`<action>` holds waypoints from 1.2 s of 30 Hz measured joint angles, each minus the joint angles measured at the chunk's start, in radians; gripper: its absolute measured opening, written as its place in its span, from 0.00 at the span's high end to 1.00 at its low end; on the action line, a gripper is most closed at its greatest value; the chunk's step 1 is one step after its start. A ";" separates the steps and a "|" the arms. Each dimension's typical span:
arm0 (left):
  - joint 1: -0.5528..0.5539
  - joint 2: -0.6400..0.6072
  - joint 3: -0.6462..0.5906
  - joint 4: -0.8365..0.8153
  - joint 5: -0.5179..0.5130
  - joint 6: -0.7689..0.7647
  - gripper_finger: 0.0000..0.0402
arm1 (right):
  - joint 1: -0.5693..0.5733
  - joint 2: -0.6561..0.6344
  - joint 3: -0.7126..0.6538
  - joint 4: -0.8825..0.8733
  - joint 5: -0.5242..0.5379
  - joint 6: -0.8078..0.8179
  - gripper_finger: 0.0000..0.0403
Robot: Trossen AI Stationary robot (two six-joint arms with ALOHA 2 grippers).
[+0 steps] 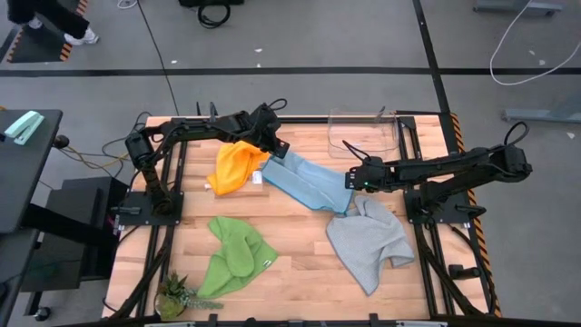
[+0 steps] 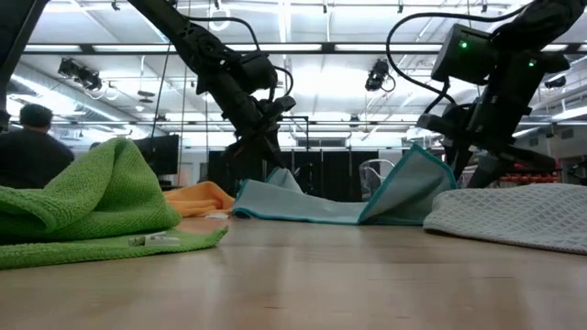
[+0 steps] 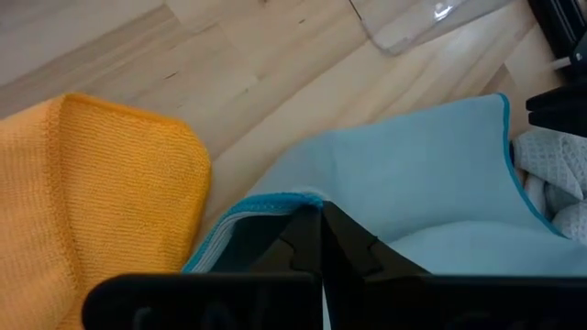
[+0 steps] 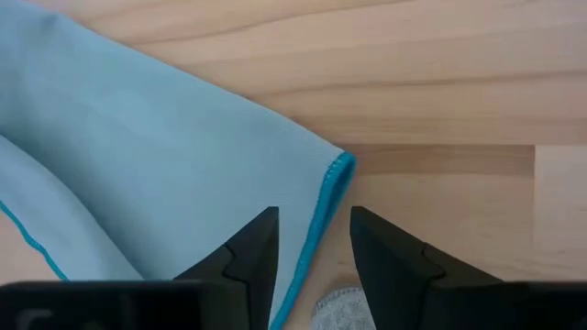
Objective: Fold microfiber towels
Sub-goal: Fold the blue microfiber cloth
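The light blue towel [image 1: 309, 182] lies crumpled in a long strip at the table's middle. My left gripper [image 1: 275, 145] is shut on its far left end. My right gripper [image 1: 349, 182] is open at its right end, and its fingers stand on either side of the hemmed edge [image 4: 316, 215]. In the low view that right end [image 2: 413, 170] stands raised in a peak. The yellow-orange towel [image 1: 238, 166] lies bunched to the left of the blue one. The green towel [image 1: 238, 256] and the grey towel [image 1: 368, 241] lie crumpled near the front. My left gripper pinches the blue towel's hemmed edge [image 3: 275, 200] between its two shut fingers, at the towel's far left end. The fingers come from above, slanting down. That end is raised a little [image 2: 275, 176] and the part between it and the raised right end lies on the table. My right gripper's fingers stand astride the hemmed edge near its corner [image 4: 341, 167]; I cannot tell whether they touch it.
A clear plastic container [image 1: 363, 134] stands at the far edge right of centre. A small potted plant [image 1: 177, 295] stands at the near left corner. Bare wood shows between the green and grey towels [image 1: 300, 263].
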 joint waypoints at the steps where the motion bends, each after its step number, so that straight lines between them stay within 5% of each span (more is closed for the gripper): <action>1: 0.000 0.000 0.000 0.000 0.000 0.000 0.99 | 0.000 0.000 0.000 0.000 0.000 0.000 0.64; 25: 0.000 0.000 0.000 0.015 0.001 -0.011 1.00 | -0.061 0.164 0.000 0.141 -0.037 -0.022 0.65; 36: 0.000 0.000 0.000 0.024 0.001 -0.011 1.00 | -0.083 0.164 0.000 0.148 -0.030 -0.059 0.78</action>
